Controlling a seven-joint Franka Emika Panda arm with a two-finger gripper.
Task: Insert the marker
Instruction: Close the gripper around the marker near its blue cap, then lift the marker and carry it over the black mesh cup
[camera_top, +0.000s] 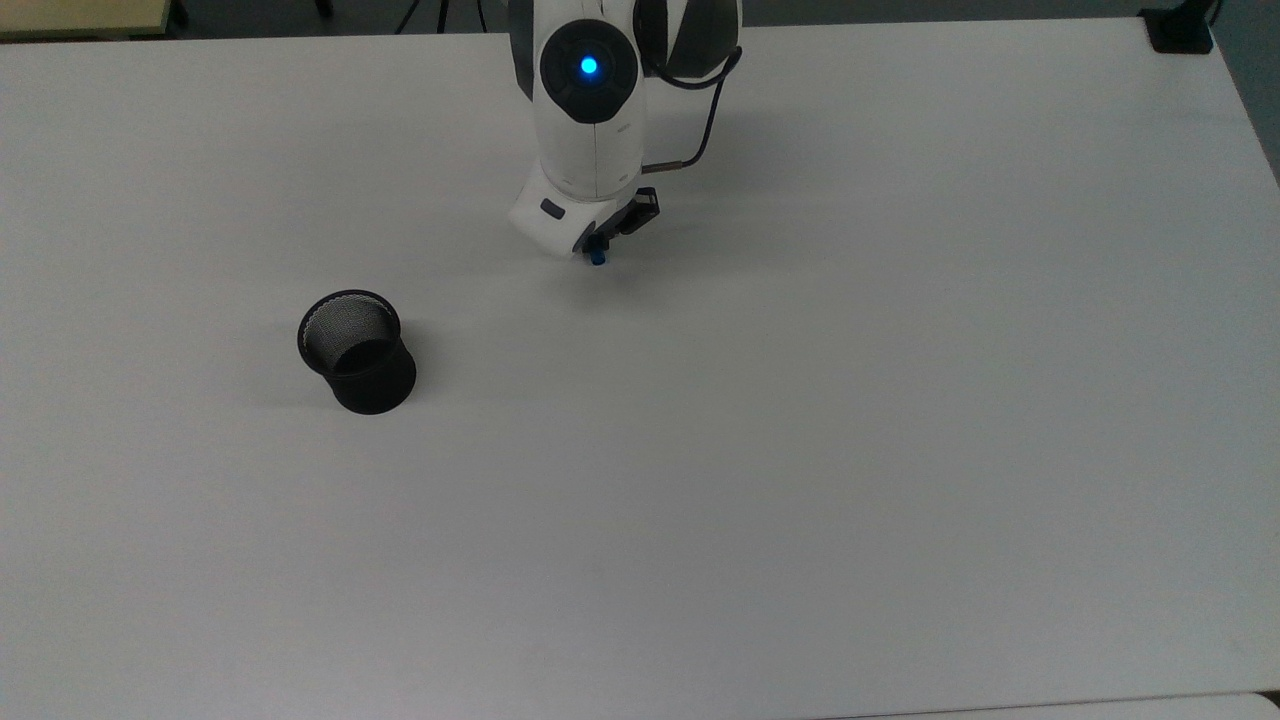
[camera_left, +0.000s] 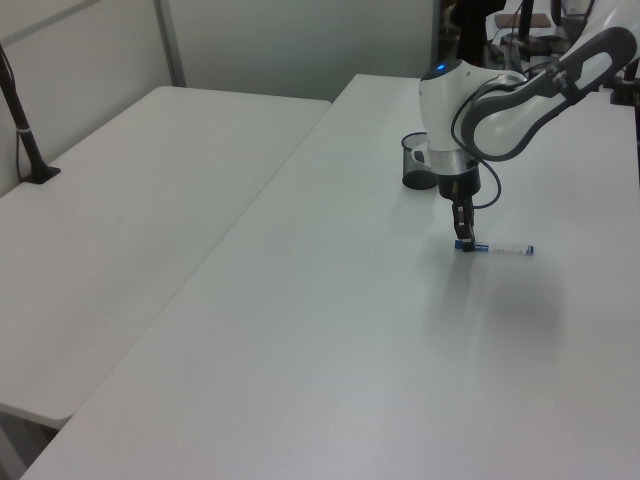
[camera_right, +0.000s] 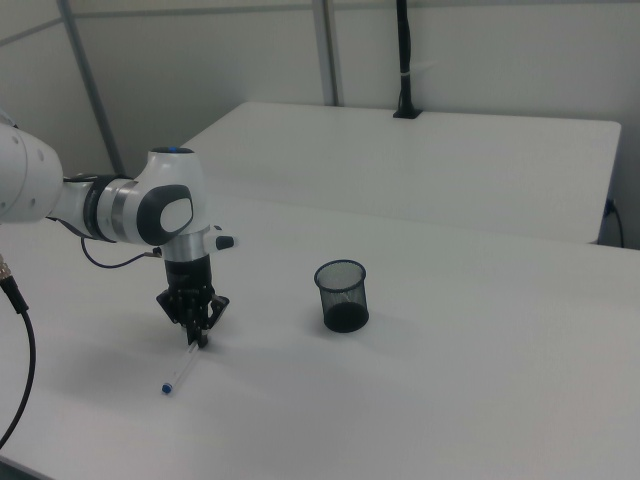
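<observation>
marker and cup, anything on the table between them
Nothing: in the top view the table is bare between the marker under the gripper and the cup.
</observation>
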